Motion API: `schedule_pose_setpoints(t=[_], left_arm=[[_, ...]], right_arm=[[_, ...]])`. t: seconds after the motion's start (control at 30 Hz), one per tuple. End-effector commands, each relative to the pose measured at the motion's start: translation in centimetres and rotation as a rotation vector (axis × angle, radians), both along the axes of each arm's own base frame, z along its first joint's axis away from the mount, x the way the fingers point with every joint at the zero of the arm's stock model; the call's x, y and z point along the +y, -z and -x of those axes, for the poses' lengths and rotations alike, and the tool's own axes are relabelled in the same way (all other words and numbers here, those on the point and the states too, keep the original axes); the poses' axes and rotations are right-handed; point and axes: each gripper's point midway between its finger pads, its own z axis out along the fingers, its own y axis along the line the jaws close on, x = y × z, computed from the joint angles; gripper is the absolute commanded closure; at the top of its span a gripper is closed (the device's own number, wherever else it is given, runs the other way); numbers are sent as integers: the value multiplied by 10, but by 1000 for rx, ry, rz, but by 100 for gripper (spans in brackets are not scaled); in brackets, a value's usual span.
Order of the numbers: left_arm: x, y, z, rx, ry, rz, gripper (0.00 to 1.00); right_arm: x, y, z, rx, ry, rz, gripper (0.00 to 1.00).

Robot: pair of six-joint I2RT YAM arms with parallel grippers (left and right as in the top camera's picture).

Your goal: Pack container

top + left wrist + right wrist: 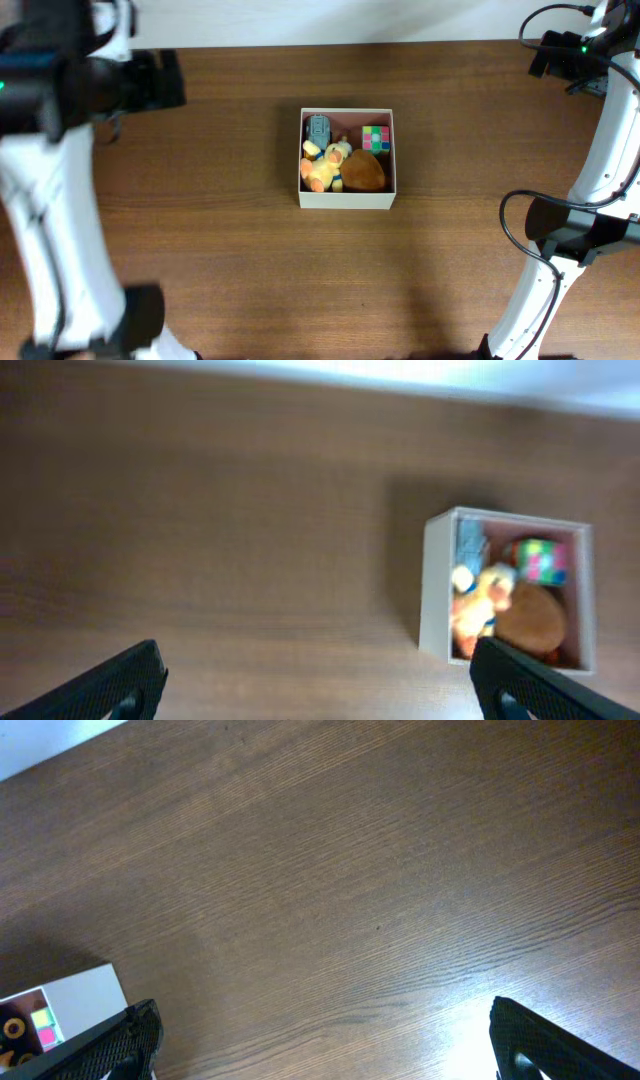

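Observation:
The container [347, 200], a square white box with a pinkish inside, stands at the table's middle. In it lie a grey-blue toy [317, 127], a yellow duck plush [325, 165], a brown rounded toy [365, 172] and a colour cube [375, 138]. In the left wrist view the container [438, 590] is at the right, and my left gripper [318, 670] is open and empty, high above bare table to its left. In the right wrist view my right gripper [325, 1035] is open and empty over bare table, with a container corner [80, 990] at the lower left.
The brown wooden table [200, 220] runs to a pale back edge [350, 20]. The left arm [50, 200] rises along the left side, close to the camera. The right arm [590, 180] with its cables stands at the right side.

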Motion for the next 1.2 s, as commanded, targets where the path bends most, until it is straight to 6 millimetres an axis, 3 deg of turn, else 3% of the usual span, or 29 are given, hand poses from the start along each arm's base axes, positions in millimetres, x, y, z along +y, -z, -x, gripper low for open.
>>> schedule_pose_setpoints(t=[0.0, 0.1, 0.23, 0.57, 0.93, 1.03, 1.17], left_arm=[[0, -35, 28, -133, 25, -25, 1], [-8, -52, 36, -261, 54, 1, 1], [-15, -58, 41, -455, 86, 19, 1], [-17, 4, 81, -840, 96, -8, 1], [-2, 82, 125, -1000, 42, -57, 1], [-2, 94, 133, -1049, 42, -63, 1], [-4, 93, 142, -1169, 51, -74, 1]], right_arm=[[0, -2, 1, -3, 8, -7, 1], [0, -2, 1, -3, 7, -7, 1], [0, -2, 1, -3, 7, -8, 1], [0, -2, 1, -3, 8, -7, 1], [0, -2, 1, -3, 7, -7, 1], [0, -2, 1, -3, 7, -7, 1], [0, -2, 1, -3, 8, -7, 1]])
